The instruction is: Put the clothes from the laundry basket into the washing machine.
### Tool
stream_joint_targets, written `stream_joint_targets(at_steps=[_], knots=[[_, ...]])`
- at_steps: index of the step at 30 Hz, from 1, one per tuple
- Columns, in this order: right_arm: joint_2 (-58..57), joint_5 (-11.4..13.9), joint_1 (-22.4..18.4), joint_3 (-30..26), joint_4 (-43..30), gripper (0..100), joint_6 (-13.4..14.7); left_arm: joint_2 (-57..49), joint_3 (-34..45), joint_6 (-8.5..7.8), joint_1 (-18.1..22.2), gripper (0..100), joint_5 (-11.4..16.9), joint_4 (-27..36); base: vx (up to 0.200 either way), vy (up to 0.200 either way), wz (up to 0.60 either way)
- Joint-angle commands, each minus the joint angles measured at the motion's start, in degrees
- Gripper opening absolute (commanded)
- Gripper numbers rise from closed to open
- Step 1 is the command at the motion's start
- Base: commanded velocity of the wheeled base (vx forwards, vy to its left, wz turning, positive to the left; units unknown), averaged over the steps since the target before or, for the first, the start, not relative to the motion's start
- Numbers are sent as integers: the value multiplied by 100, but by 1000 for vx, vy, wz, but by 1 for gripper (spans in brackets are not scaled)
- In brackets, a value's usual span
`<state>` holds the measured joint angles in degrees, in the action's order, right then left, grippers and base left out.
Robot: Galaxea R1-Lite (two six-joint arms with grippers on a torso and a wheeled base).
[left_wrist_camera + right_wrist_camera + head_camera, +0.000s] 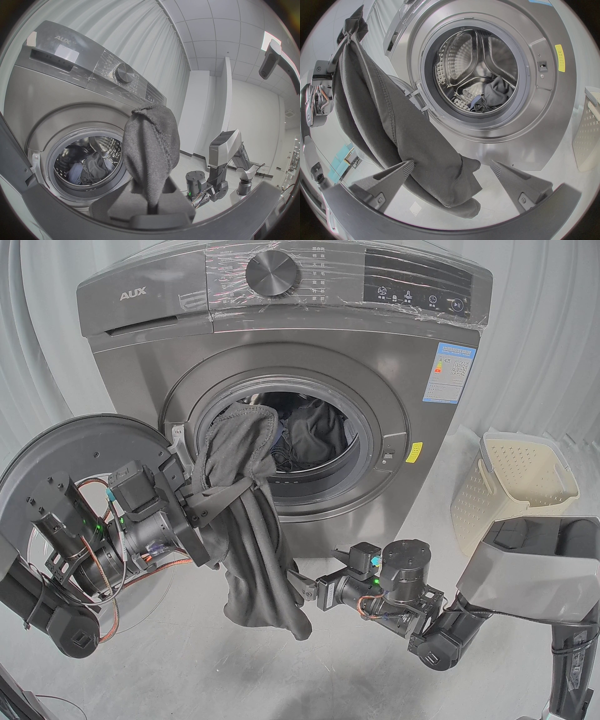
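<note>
Washing machine [150, 365] stands with its door open and some clothes [312, 434] already in its drum. The laundry basket [519, 484], to the machine's right, looks emptied. One dark garment [250, 552] hangs before the machine's opening, pinched in the left claw [209, 499]. The right claw [451, 165] gapes wide around the garment's lower end. This is probably the last piece to load.

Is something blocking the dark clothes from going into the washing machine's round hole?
Nothing visible does. The door is swung open aside, and the dark clothes, held in the left jaws, hang right before the hole. Other clothes lie low in the drum.
</note>
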<state>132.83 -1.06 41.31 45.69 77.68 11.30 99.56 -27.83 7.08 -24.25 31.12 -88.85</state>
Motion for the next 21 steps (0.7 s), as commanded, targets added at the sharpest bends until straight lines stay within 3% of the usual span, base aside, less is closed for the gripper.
stream_joint_targets(at_steps=[1,21], knots=[[24,1,70,36,10,100,4,20,6,4,-1,0,-1,-1,0,0,0],[164,18,430,54,90,100,21,28,-3,12,78,0,17,-1,0,0,0]])
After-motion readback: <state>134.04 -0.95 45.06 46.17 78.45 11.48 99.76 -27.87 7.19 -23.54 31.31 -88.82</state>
